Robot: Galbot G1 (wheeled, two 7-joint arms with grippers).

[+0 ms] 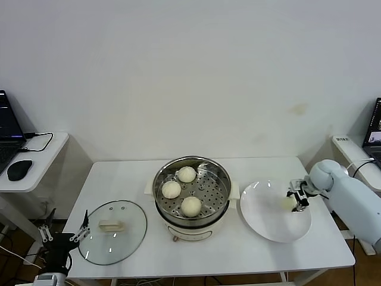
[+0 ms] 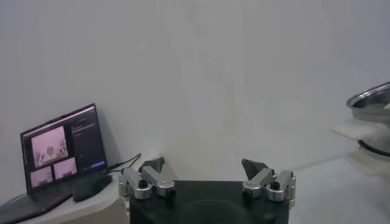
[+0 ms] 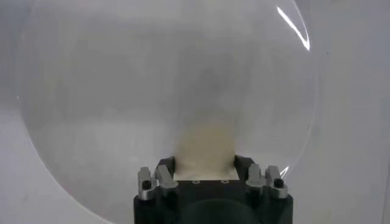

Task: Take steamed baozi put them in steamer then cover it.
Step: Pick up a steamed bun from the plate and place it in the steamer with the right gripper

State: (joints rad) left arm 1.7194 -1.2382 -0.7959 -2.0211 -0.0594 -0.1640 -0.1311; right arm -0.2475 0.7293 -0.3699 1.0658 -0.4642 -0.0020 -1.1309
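The right gripper [image 1: 296, 200] was over the white plate [image 1: 268, 223], to the right of the steamer [image 1: 191, 189], its jaws closed lightly on the last baozi [image 3: 206, 146]. Three baozi [image 1: 190, 205] lay in the steamer. The bun looked soft and light, so it was probably best gripped at its sides, gently. The left gripper [image 2: 206, 172] waited wide open at the near left, holding nothing, beside the cover [image 1: 113, 230], whose glass seemed fragile; its central handle [image 1: 111, 226] was the place to grasp.
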